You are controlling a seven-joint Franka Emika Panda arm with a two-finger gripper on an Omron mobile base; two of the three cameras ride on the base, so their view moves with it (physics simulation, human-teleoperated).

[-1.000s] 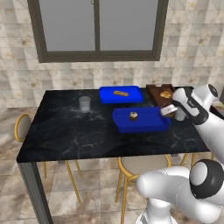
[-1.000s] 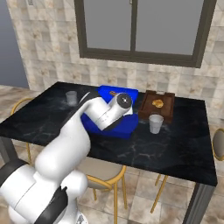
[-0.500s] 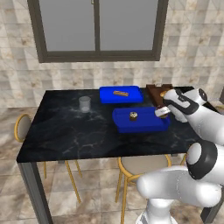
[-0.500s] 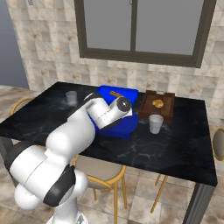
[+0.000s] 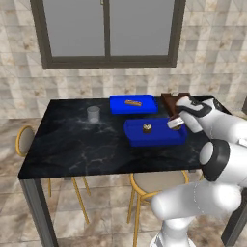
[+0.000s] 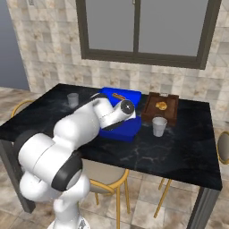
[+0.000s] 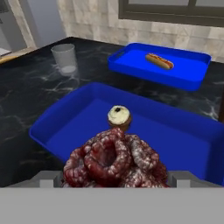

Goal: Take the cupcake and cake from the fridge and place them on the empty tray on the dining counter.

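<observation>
We hold the round reddish-brown cake (image 7: 114, 161) between wide-set fingers (image 7: 114, 180) over the blue rectangular plastic tray (image 7: 183, 144), near the tiny cream-topped cupcake (image 7: 119, 117).

My arm reaching forward, gripper (image 5: 176, 123) low and jaws spread wide around the cake (image 7: 114, 161).

From the left base view I see my white arm rise at lower right, fold at its dark elbow joint and stretch left, the hand angled down. From the right base view my upper arm sweeps up from lower left, the forearm pointing away with the wrist's dark round end facing me. In the hand view my two grey finger tips (image 7: 45, 177) stand on either side of the cake.
</observation>
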